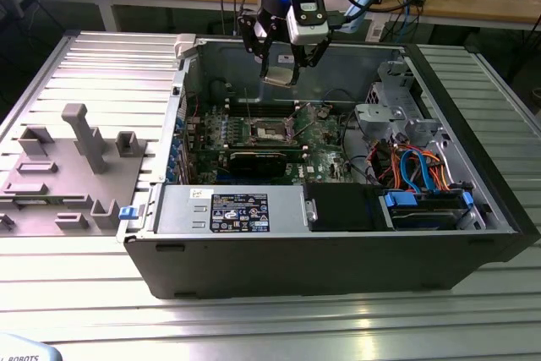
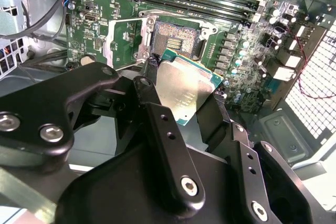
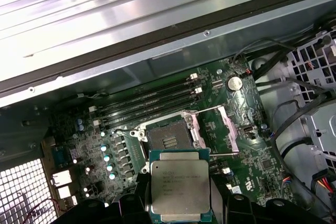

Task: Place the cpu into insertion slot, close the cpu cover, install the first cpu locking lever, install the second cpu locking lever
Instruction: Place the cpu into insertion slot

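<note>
High in the exterior view, the black claw clasped the silver-topped square cpu above the empty silver-rimmed insertion slot; the silver-frame cpu cover lay open.

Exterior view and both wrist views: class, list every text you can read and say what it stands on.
The label on the power supply: print too small to read.
The cpu: lines of print on its top, too blurred to read.
The motherboard: white markings, too small to read.
Only "ROBOTS" can be quoted, on the object at the bottom-left corner of the exterior view.
</note>
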